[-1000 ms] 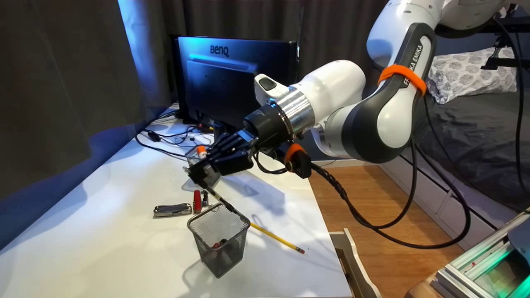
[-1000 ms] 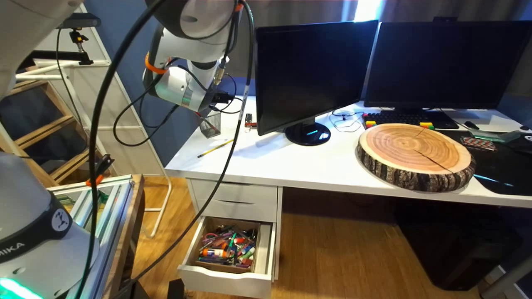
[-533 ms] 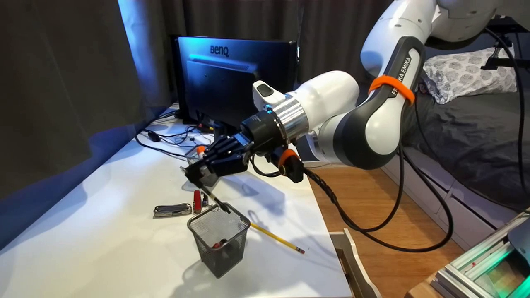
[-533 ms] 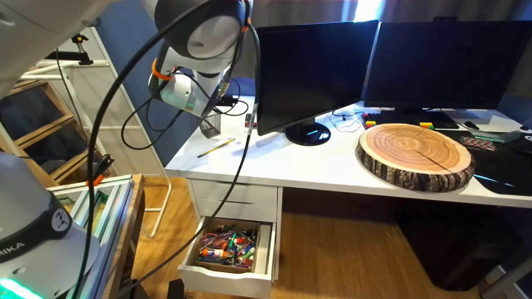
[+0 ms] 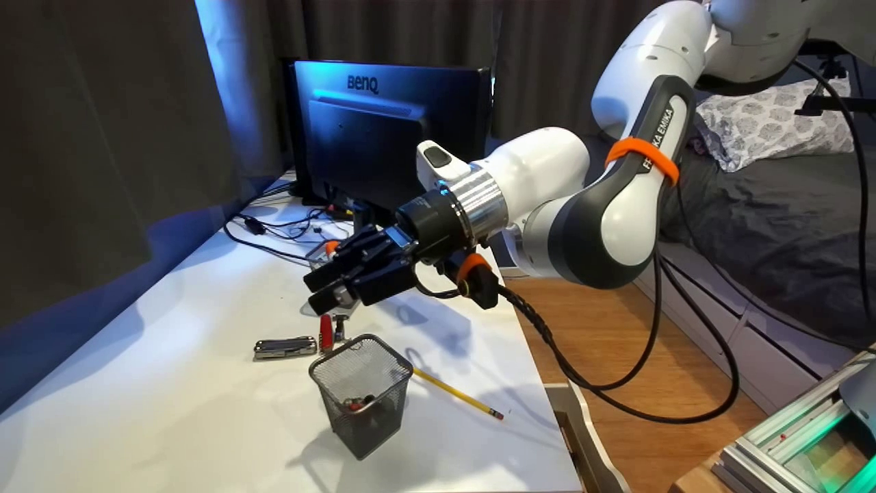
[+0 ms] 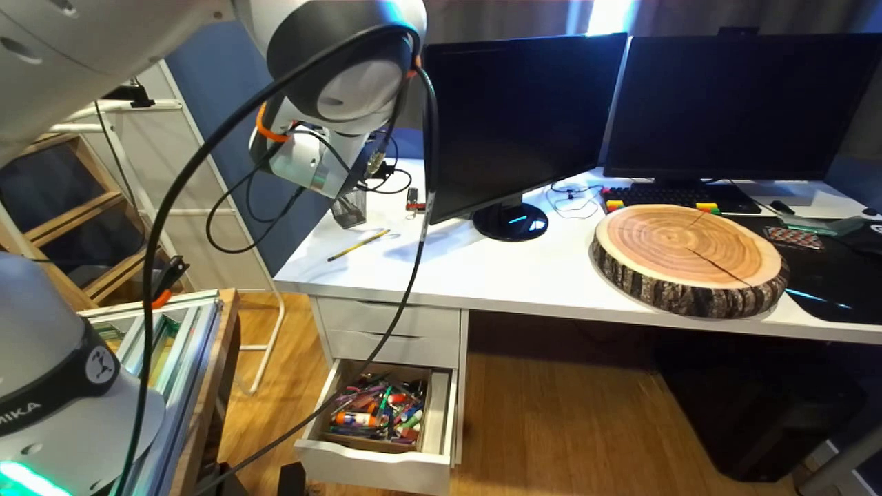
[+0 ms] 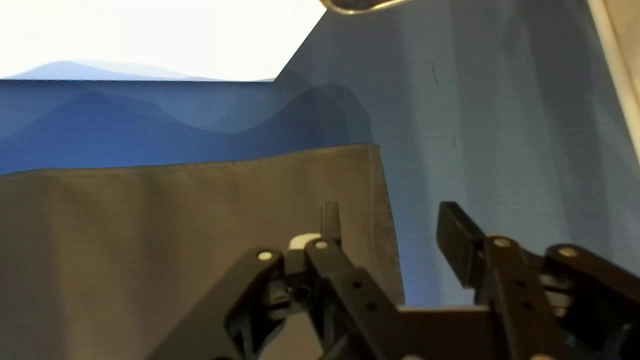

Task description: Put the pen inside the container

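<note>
Your gripper [image 7: 390,227] has just let go: the fingers [image 7: 457,242] stand well apart in the wrist view with nothing between them, and the pen they held a moment ago is gone from them. It has most likely dropped into the cup [image 5: 375,423], which would complete the task, but you can't pick it out among the blurred dark and reddish bits [image 5: 359,402] inside. Farther right, the pencil [image 5: 458,393] runs out of view behind the cup's rim.

A home bedroom with work desk [image 6: 510,275]: grey bed [image 5: 773,233], patterned pillow [image 5: 759,127], dark curtains [image 5: 82,137], two monitors [image 6: 524,131].
</note>
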Tool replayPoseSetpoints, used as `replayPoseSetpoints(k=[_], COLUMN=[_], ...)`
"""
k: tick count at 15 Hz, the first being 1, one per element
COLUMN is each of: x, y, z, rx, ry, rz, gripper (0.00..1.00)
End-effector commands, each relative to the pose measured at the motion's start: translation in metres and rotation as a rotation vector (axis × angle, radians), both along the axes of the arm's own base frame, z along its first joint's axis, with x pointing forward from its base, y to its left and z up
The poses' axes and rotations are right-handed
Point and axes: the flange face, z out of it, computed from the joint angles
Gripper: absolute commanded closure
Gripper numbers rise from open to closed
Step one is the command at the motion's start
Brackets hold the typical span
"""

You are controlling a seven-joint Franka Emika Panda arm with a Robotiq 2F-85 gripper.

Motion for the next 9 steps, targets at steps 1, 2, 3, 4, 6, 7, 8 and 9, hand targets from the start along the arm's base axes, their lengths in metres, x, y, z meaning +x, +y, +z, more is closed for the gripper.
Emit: replayPoseSetpoints(k=[1,2,3,4,6,7,8,9], x=[0.003,0.004,0.005,0.006,0.009,0.011,0.012,0.013], y=[-0.001,-0.001,-0.002,-0.001,0.0,0.001,0.002,0.004], z=[0.006,0.009,0.013,0.02,0.031,0.04,0.046,0.052], rx=[0.026,0.012,-0.008,-0.037,-0.091,-0.134,-0.174,-0.21], ry=[-0.023,-0.015,-0.004,0.003,0.023,0.05,0.072,0.089], rz=[0.005,0.002,-0.006,-0.022,-0.05,-0.077,-0.095,-0.107], gripper=[0.15,0.08,0.01,0.0,0.0,0.0,0.0,0.0])
